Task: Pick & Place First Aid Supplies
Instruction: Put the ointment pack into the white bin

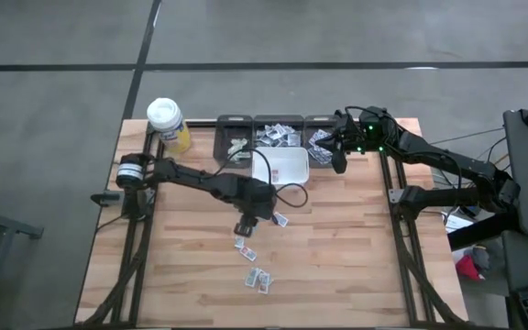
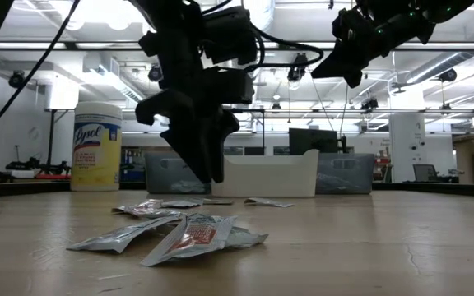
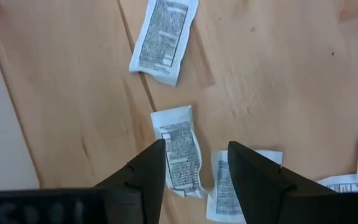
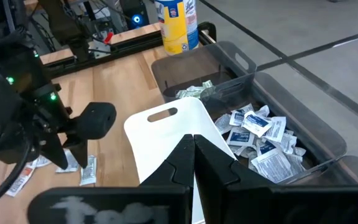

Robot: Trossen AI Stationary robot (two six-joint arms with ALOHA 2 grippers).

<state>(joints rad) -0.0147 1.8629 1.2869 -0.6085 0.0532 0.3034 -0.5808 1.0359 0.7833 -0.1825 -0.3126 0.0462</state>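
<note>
Wood planks make up the table, the biggest thing in sight. Along its far edge sits a row of dark grey bins; from the right wrist view the nearer one holds a heap of white packets with blue print, the farther one a few greenish ones. Just in front of the bins lies a white tray with a slot handle.

At the far left corner stands a yellow canister with a white lid; the low view shows its label reading "Lysol".

The left arm reaches from the table's left side toward the middle, its left gripper pointing down with fingers spread apart, grasping nothing. In its wrist view the two dark fingers hang just above a packet printed with fine black text too small to read; another packet lies farther on, and a third sits beside the right-hand finger.

The right gripper hovers over the bins at the far right, its fingers pressed together and empty.

The first aid supplies lie loose on the wood: several small flat packets scattered from beneath the left gripper toward the near edge, some with red print. In the low view the nearest packet shows a red-orange label, its wording unreadable.
</note>
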